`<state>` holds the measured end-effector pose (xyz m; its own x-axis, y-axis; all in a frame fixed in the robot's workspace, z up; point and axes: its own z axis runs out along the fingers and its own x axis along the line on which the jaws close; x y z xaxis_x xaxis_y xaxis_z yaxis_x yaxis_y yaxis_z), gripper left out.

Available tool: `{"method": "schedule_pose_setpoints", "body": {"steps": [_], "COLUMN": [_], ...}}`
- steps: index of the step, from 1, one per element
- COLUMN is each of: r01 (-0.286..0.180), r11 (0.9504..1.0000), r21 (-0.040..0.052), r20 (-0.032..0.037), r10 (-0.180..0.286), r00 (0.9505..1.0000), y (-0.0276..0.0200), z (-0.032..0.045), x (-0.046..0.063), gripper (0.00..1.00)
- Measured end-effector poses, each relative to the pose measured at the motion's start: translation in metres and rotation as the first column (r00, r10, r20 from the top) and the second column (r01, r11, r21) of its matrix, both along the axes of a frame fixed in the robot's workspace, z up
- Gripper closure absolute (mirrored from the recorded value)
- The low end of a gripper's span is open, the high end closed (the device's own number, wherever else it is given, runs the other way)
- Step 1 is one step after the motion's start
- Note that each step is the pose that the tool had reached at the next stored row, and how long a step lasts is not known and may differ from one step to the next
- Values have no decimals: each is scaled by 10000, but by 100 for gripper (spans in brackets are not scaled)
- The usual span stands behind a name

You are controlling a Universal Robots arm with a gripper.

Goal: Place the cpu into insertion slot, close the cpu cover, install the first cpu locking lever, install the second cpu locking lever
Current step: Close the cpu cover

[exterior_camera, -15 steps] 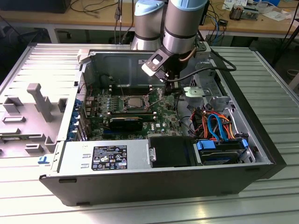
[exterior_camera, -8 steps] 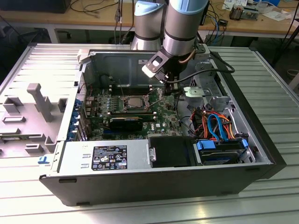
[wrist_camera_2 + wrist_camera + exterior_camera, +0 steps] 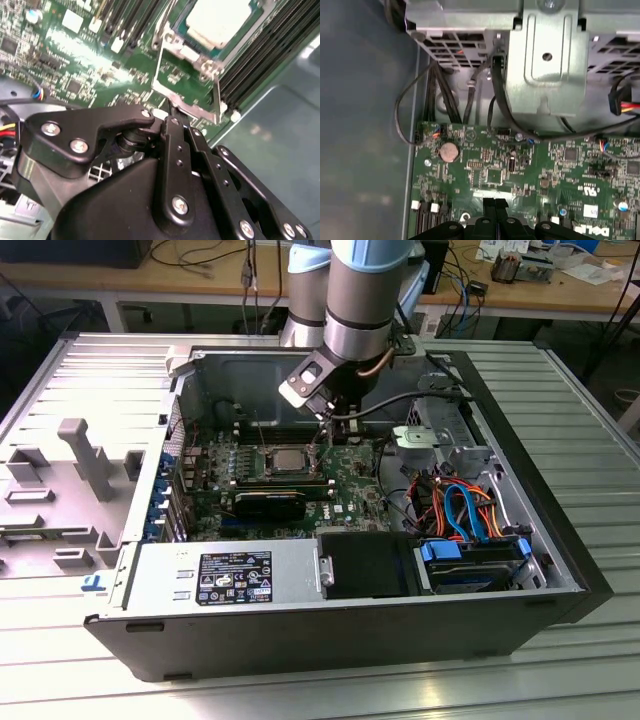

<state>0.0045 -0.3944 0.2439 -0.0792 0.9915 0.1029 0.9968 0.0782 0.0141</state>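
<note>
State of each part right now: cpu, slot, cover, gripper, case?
cpu: seated in the slot, top bare.
insertion slot: filled by the cpu.
cpu cover: open, swung off the slot.
gripper: shut, tips at the cover's edge.
computer case: side open.

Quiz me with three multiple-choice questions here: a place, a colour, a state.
1. The small square silvery-topped cpu lies: A in the dark silver-rimmed insertion slot; B on the table; C in a drive bay.
2. The flat printed motherboard is: A blue; B green; C red.
3. The thin silver frame-shaped cpu cover is: A shut over the chip; B swung open; C missing.
Answers: A, it sits within the socket rim; B, green shows in both wrist views; B, bare board shows through its cut-out beside the chip.
</note>
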Motion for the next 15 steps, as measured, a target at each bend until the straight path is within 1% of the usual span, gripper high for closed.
{"method": "schedule_pose_setpoints", "body": {"steps": [2,3,4,5,6,8,9,10,11,12,13,15], "r01": [3,5,4,6,6,6,5,5,6,5,4,4], "r11": [10000,10000,10000,10000,10000,9999,9997,9996,9994,9990,9986,9984], "r21": [2,1,-6,-26,-51,-141,-226,-284,-337,-438,-520,-568], "r20": [-1,-15,-68,-151,-218,-385,-503,-573,-624,-714,-741,-742], "r10": [-3,-5,-4,-6,-7,-11,-17,-21,-27,-36,-43,-46], "r00": [10000,10000,10000,9999,9998,9993,9987,9984,9980,9974,9972,9972], "y": [1,0,0,0,1,4,10,13,17,24,35,53], "z": [-10,-15,-24,-32,-35,-39,-42,-44,-46,-49,-52,-56], "x": [-25,-28,-28,-29,-29,-35,-42,-47,-51,-59,-68,-106], "gripper": [89,89,89,89,89,89,89,89,89,89,89,89]}}
